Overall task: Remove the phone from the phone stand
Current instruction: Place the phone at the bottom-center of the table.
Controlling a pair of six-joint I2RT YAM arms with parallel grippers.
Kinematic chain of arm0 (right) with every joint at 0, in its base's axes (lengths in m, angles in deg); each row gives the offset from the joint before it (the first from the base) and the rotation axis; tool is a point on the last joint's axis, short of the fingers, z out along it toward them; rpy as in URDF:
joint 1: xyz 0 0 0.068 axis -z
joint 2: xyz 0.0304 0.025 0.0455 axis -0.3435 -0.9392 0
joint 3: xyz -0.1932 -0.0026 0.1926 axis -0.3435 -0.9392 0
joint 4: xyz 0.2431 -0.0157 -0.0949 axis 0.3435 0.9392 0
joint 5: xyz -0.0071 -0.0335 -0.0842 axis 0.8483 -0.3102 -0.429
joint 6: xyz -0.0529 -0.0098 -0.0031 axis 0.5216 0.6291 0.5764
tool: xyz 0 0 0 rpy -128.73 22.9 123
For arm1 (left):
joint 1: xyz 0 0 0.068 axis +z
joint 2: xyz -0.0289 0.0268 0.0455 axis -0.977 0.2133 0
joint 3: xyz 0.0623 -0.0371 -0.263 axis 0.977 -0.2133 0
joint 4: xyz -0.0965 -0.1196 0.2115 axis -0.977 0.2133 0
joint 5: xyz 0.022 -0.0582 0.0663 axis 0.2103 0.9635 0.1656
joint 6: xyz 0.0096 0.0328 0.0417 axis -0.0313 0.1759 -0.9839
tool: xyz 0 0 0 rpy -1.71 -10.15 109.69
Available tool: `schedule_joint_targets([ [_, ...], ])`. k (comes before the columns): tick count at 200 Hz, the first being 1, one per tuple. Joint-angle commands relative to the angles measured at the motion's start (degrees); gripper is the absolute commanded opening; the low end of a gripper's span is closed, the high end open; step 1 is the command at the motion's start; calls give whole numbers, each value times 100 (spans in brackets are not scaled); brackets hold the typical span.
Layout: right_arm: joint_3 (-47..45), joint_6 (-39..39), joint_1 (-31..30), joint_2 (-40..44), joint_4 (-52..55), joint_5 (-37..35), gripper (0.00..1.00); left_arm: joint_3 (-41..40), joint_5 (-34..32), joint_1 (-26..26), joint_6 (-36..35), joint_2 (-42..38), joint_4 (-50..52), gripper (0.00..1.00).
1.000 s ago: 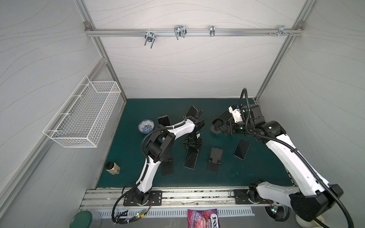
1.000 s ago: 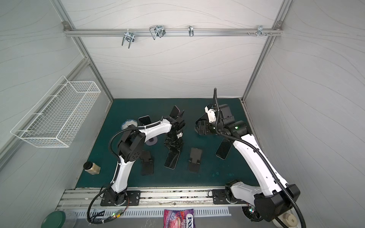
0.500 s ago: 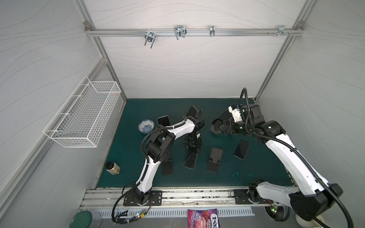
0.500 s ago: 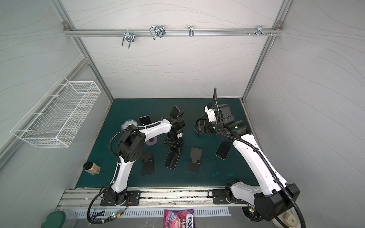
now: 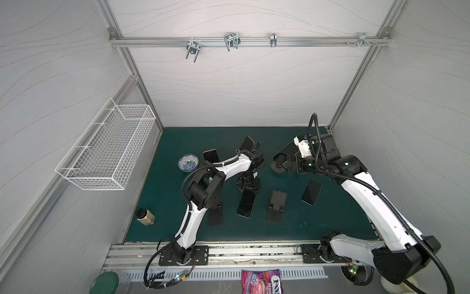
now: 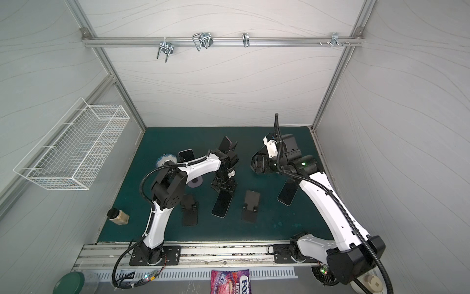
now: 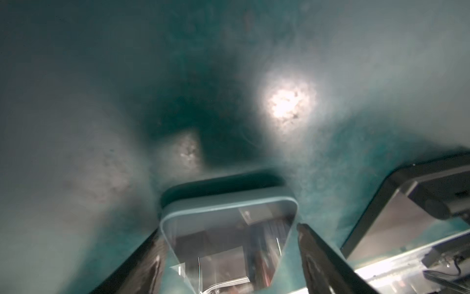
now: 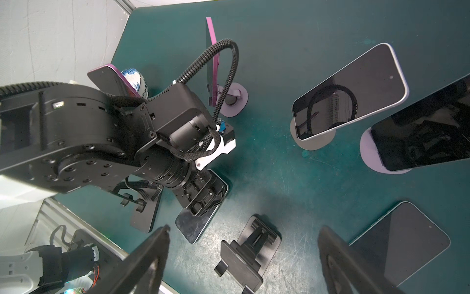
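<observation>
A dark phone [image 5: 246, 206] lies flat on the green mat, its far end under my left gripper [image 5: 248, 187]. In the left wrist view this phone [image 7: 229, 234] sits between the fingers [image 7: 323, 257], with a gap showing on one side, so the left gripper is open. An empty black phone stand [image 5: 276, 208] lies beside it, and another [image 5: 215, 216] by the left arm. My right gripper [image 5: 277, 163] hovers open above the mat, its fingers [image 8: 150, 257] holding nothing. Phones [image 8: 351, 91] [image 8: 427, 127] [image 8: 212, 63] stand on round lilac stands behind.
Another phone [image 5: 311, 191] lies flat under the right arm. A blue-patterned bowl [image 5: 188, 162] sits back left and a small jar [image 5: 145, 217] at the left edge. A wire basket [image 5: 109, 150] hangs on the left wall. A candy bag [image 5: 262, 281] lies past the front rail.
The left gripper's jaws have opened off the phone lying on the mat. The right gripper has hardly moved.
</observation>
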Motion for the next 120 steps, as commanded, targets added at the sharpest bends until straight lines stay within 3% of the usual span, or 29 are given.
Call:
schedule_joint_targets([
  [1,3,71,31,90,44,76,92,-10,-157,16,1,-130,-31,83],
  [120,59,-43,35,241,26,142,91,-18,-200,21,13,-760,-97,81],
])
